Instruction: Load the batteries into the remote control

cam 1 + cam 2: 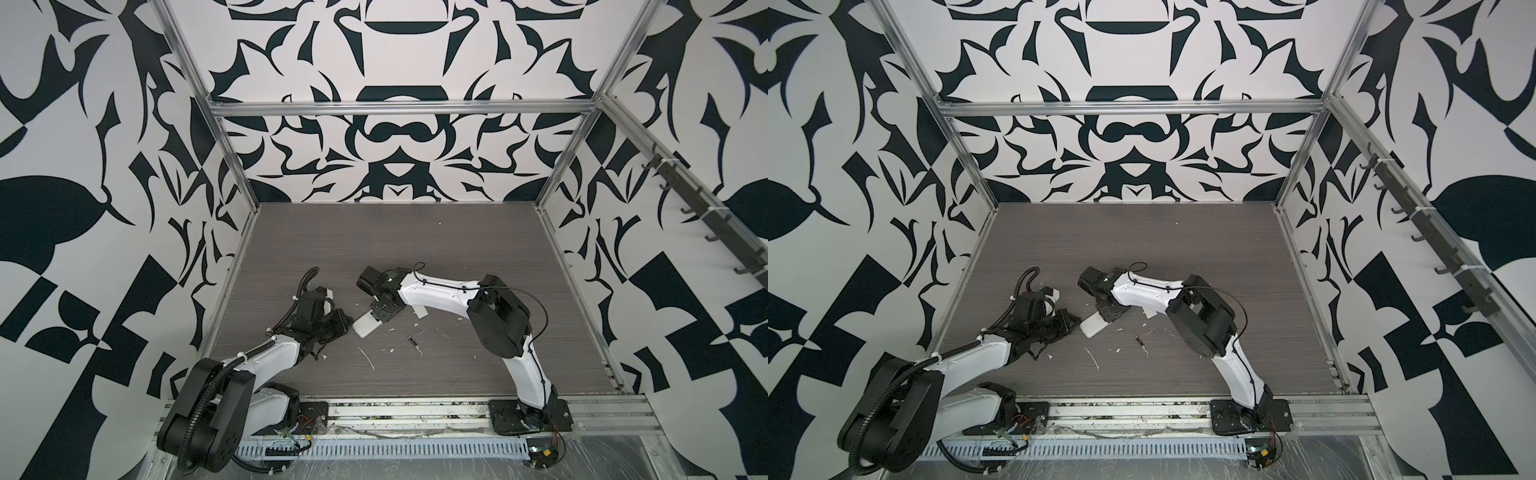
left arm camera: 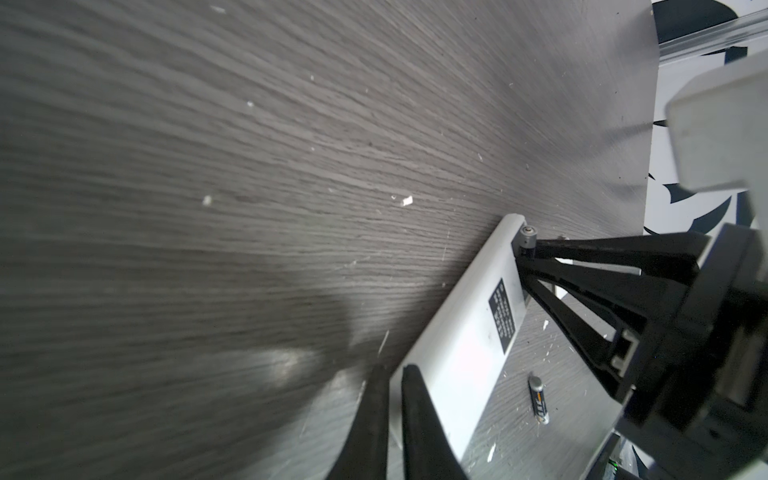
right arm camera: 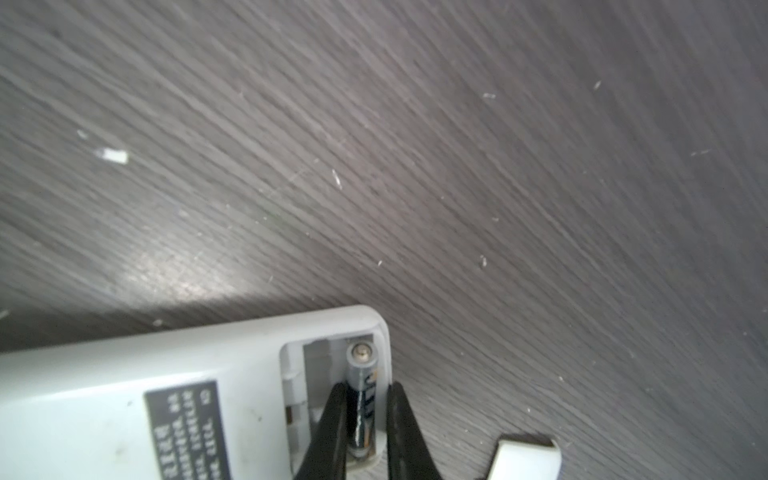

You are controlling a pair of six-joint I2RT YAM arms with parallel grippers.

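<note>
The remote control lies white back up, black label showing, with its battery bay open at the far end. My right gripper reaches down over that end and is shut on one battery, which stands in the bay slot beside the remote's rim. The left wrist view shows the same fingertips meeting at the battery's metal end. My left gripper is shut, its tips against the remote's other end. A second battery lies loose on the table just right of the remote.
A small white cover plate lies on the grey wood table under the right forearm. White flecks and scraps are scattered near the front. Patterned walls and metal frame rails enclose the table.
</note>
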